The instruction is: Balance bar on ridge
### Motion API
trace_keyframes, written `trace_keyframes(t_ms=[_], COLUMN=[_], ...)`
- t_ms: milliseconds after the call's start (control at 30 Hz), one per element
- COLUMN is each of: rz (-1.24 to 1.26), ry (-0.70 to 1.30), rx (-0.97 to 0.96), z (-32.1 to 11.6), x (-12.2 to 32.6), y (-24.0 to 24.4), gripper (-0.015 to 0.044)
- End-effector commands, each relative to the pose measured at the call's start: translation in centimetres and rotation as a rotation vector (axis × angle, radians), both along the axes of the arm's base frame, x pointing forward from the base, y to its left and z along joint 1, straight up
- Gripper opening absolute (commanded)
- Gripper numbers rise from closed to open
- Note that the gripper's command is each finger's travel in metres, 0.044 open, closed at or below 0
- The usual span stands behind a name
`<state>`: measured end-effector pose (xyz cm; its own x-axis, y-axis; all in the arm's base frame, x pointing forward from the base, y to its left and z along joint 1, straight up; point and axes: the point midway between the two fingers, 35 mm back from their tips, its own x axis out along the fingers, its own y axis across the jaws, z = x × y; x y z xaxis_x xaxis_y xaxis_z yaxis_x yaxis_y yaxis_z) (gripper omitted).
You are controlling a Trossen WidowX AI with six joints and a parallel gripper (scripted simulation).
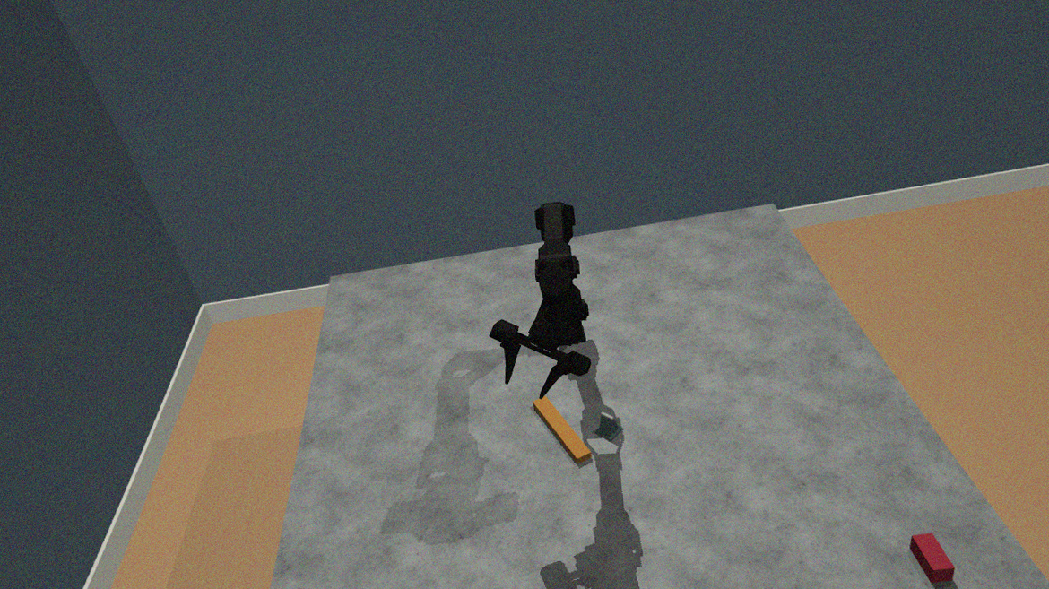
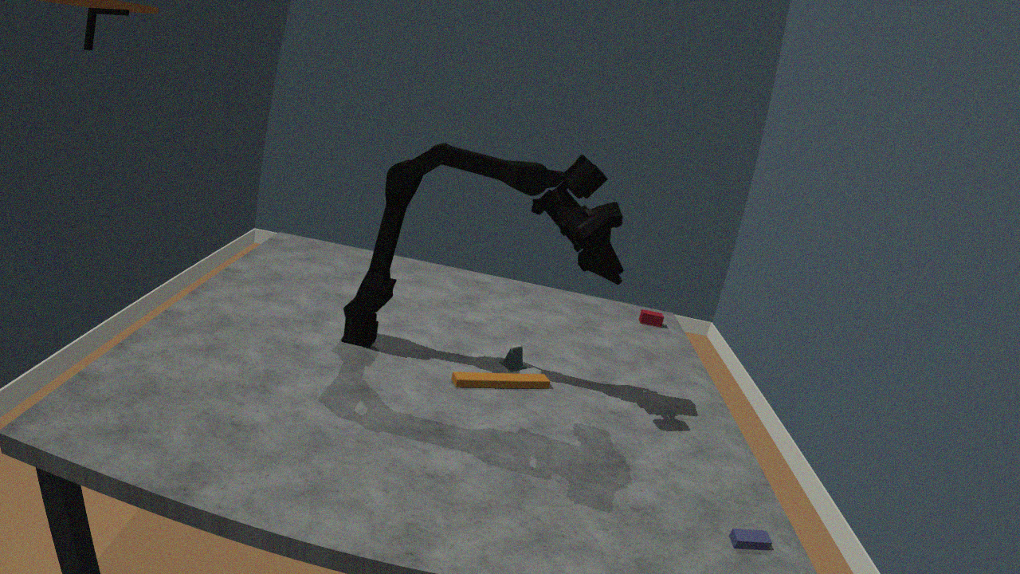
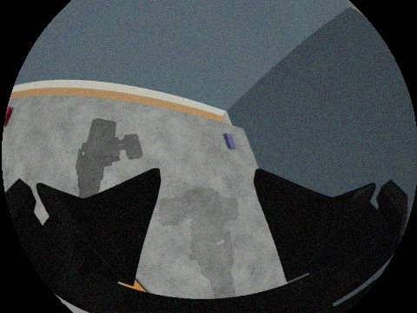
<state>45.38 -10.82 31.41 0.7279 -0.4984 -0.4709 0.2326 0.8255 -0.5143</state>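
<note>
2 black, pointed fingers of the gripper (image 1: 523, 391) (image 2: 620, 277) (image 3: 207, 171) stand apart with nothing between them, angled down above the table (image 1: 700, 347) (image 2: 235, 314) (image 3: 187, 130). Behind them the arm (image 1: 558, 291) (image 2: 474, 163) arches up and over from its base. The smooth, square-edged orange bar (image 1: 562, 430) (image 2: 501, 380) (image 3: 138, 286) lies flat on the mottled grey table, beside the small dark ridge (image 1: 608, 427) (image 2: 514, 358). 2 blocks, 1 red (image 1: 931, 558) (image 2: 651, 318) (image 3: 8, 116) and 1 blue (image 2: 750, 539) (image 3: 229, 141), sit well apart near the table's edges.
</note>
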Motion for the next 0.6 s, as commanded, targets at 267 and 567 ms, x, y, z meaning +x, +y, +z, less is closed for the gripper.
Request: trace_keyframes(t_ms=[267,567], rz=[0.191,0.298], ry=[0.53,0.874], rx=[0.17,0.371], z=[-12.4,-18.3], x=[-3.7,-9.1], y=[2.2,4.5], gripper=[0.0315,0.0315])
